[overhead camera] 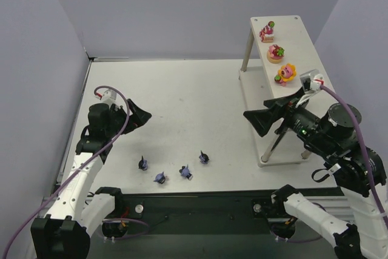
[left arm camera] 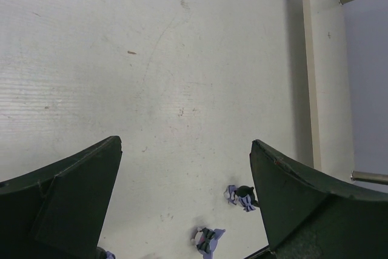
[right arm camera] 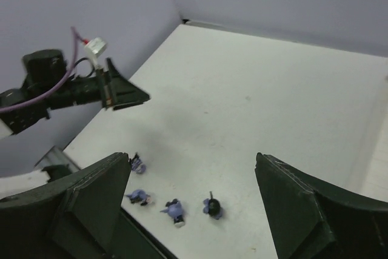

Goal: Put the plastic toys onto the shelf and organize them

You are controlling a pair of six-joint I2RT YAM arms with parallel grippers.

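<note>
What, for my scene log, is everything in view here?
Bright toys: three, pink, red and yellow, in a row on the shelf's top board.
Dark toys: four, blue-purple, loose on the table near its front edge.
Shelf: one, off-white, two boards, at the table's far right.
Table: one, white.
Left hand: one, dark, open and empty, over the table's left side.
Right hand: one, dark, open and empty, beside the shelf.
</note>
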